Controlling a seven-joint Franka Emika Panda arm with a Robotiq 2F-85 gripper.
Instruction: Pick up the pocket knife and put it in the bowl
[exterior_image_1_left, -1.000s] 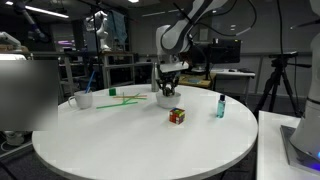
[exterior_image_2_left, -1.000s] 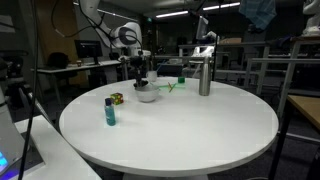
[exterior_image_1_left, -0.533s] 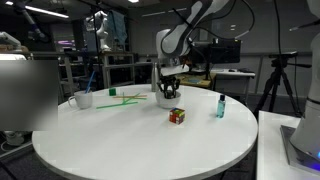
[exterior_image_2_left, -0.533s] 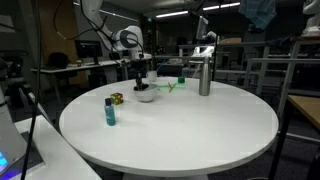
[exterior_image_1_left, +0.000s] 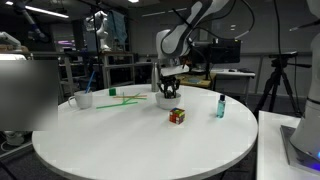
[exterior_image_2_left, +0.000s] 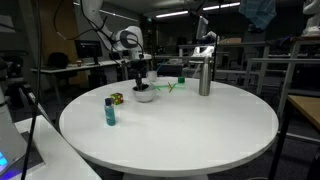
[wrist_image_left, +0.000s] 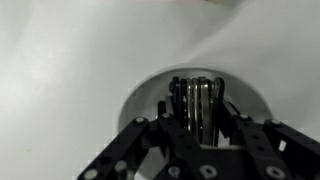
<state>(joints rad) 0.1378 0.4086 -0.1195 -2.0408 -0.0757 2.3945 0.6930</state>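
Observation:
The small white bowl (exterior_image_1_left: 164, 100) stands at the far side of the round white table and shows in both exterior views (exterior_image_2_left: 146, 97). My gripper (exterior_image_1_left: 168, 90) hangs straight down into it (exterior_image_2_left: 141, 86). In the wrist view the dark pocket knife (wrist_image_left: 197, 108) stands upright between my fingers (wrist_image_left: 200, 128), which are shut on it. The bowl's white rim (wrist_image_left: 138, 96) curves round the knife just beneath it. In the exterior views the knife is too small to make out.
A multicoloured puzzle cube (exterior_image_1_left: 177, 115) lies in front of the bowl. A blue bottle (exterior_image_1_left: 220, 106) stands to one side. A white cup with a blue item (exterior_image_1_left: 85, 99) and green sticks (exterior_image_1_left: 125, 97) are beside it. A metal cylinder (exterior_image_2_left: 204, 76) stands on the table.
My gripper has sunk slightly towards the bowl with the knife in it. Nothing else has moved.

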